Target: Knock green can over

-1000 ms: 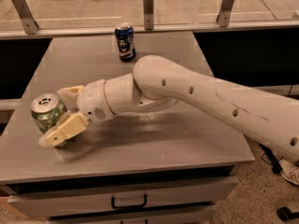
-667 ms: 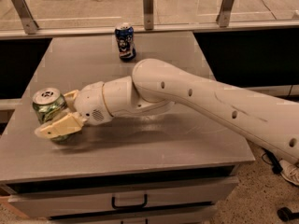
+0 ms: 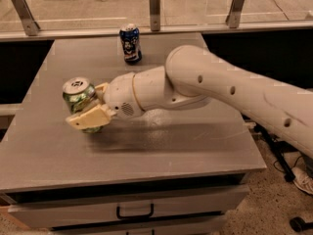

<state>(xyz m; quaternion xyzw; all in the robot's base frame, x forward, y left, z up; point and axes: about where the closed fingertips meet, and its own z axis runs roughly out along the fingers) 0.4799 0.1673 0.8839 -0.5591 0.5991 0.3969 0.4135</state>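
The green can (image 3: pixel 78 98), light green and white with a silver top, is at the left of the grey table (image 3: pixel 161 146), leaning a little with its top to the left. My gripper (image 3: pixel 84 105) is closed around it. One cream finger (image 3: pixel 90 117) crosses the can's lower front and the other (image 3: pixel 101 88) sits behind its right side. The can's base shows just under the near finger; I cannot tell if it touches the table. My white arm (image 3: pixel 220 87) reaches in from the right.
A blue can with white markings (image 3: pixel 130 43) stands upright at the table's far edge. A glass railing with metal posts (image 3: pixel 154 8) runs behind the table. A drawer with a black handle (image 3: pixel 134 212) is below the table's front edge.
The gripper and the green can have moved together to the right and away from the front-left edge. The blue can has not moved.
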